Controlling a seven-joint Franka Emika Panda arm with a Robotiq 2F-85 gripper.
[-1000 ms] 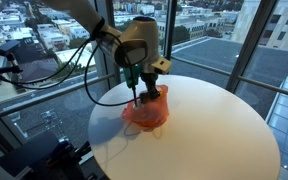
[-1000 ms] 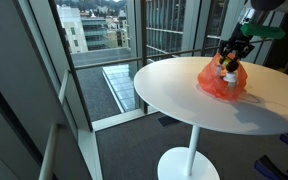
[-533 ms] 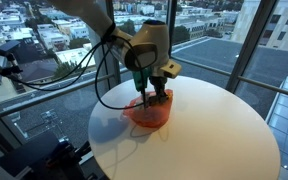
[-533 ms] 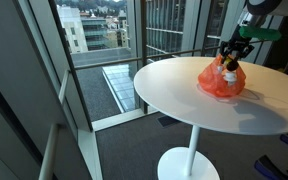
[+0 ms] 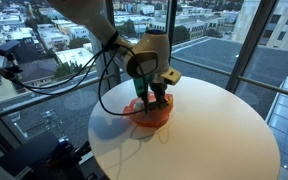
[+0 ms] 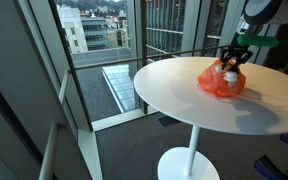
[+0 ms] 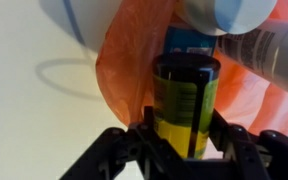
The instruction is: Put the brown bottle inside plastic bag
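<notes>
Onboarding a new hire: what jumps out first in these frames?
The orange plastic bag sits on the round white table, vivid against the windows behind. Right above it, the gripper clamps a brown bottle with a yellow-green label, framed by the bag in the wrist view.

my arm (image 5: 89,15) is white with fat rounded joints, coming in from the upper left in an exterior view. black cables (image 5: 100,90) loop off it. my gripper (image 5: 152,99) is black with a green patch; in the wrist view its black fingers (image 7: 112,150) line the bottom edge.
</notes>
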